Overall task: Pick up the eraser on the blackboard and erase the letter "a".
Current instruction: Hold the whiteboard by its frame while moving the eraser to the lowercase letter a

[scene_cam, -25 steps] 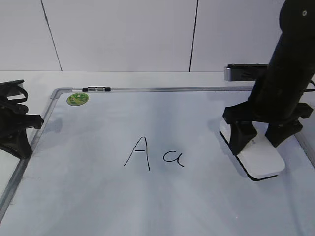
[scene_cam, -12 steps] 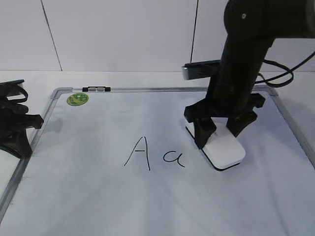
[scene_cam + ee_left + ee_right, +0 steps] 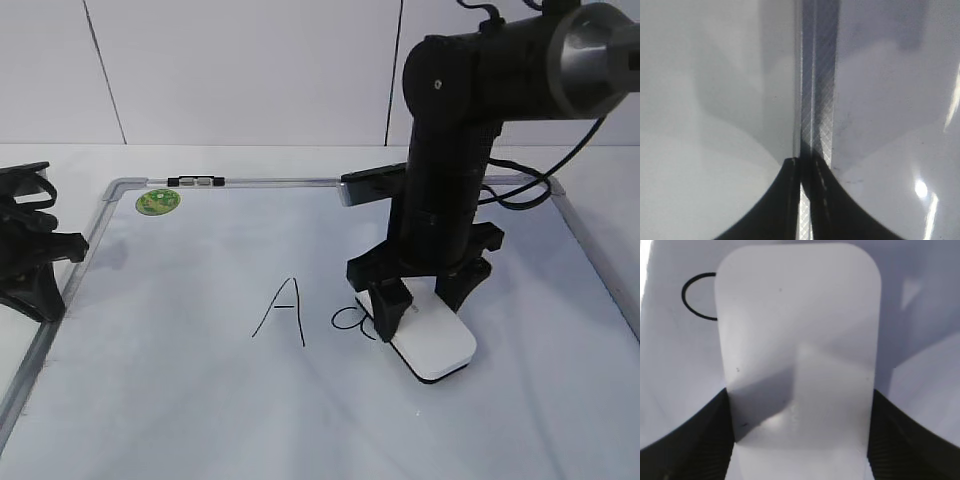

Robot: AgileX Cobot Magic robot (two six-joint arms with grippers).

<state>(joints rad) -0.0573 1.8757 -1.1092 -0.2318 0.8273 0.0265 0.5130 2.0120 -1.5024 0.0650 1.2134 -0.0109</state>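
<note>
Background: plain white panelled wall behind a white table (image 3: 300, 158), pretty bare setup.
Blackboard: it's really a white board (image 3: 200, 400) with a silver-grey frame, lying flat and filling most of the exterior view. Green sticker (image 3: 158, 201) sits near its 11 o'clock corner.
Capital A: black marker (image 3: 282, 312), roughly mid-board, untouched.
Letter "a": just at 3 o'clock of the capital (image 3: 350, 320), right side already hidden under the eraser. In the right wrist view only its round loop (image 3: 697, 296) pokes out at 9 o'clock of the eraser.
Eraser: white rounded block (image 3: 432, 345) flat on the board, overlapping the "a" on one edge.
Right gripper: (image 3: 425, 292) coming straight down from the black arm, fingers (image 3: 695, 440) clamped on both long sides of the eraser (image 3: 797, 350).
Left gripper: parked off the board's 9 o'clock edge (image 3: 30, 255). Its wrist view shows the two fingers (image 3: 790, 200) pressed almost together over the board frame (image 3: 817, 100), so it looks closed with nothing in it, though the view is tight.
</note>
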